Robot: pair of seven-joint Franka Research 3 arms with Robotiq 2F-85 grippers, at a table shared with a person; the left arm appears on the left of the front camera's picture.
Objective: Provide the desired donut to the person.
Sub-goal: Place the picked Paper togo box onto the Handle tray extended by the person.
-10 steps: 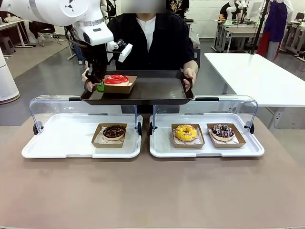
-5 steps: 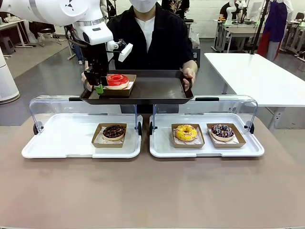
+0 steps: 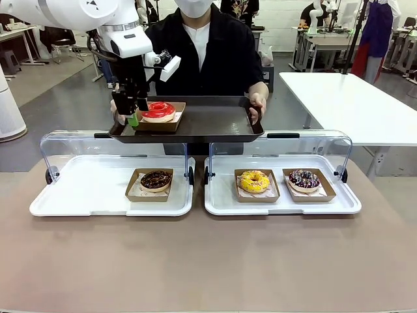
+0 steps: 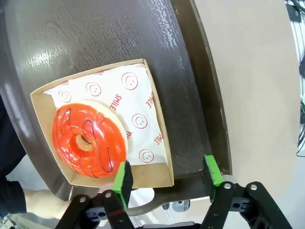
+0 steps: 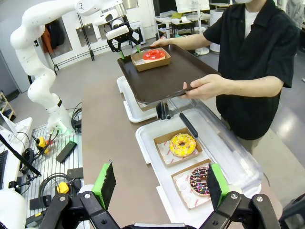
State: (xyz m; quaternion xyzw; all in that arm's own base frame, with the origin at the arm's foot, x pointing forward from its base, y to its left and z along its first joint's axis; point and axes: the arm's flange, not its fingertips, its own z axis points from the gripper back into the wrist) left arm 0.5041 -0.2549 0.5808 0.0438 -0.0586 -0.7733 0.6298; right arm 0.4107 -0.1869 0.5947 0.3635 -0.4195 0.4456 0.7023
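The person (image 3: 202, 59) in a black top holds a dark serving tray (image 3: 208, 122) with both hands across the table. A red-glazed donut (image 3: 158, 109) lies in a brown cardboard box (image 3: 164, 121) on the tray's left end. My left gripper (image 3: 133, 115) hangs at that box's left edge. In the left wrist view the donut (image 4: 88, 145) sits on smiley-print paper, and my left gripper (image 4: 167, 177) is open, one green pad by the box's (image 4: 159, 125) near corner. My right gripper (image 5: 160, 186) stands open and empty, well short of the tray (image 5: 167, 76).
Two white display trays (image 3: 98, 195) (image 3: 280, 203) with raised clear lids stand side by side. The left one holds a chocolate donut (image 3: 156, 180); the right one holds a yellow donut (image 3: 254, 180) and a dark sprinkled donut (image 3: 304, 178). A white table (image 3: 352, 104) stands at the back right.
The box with the red donut has settled flat on the dark tray. My left gripper has opened off its edge and shifted slightly left and up.
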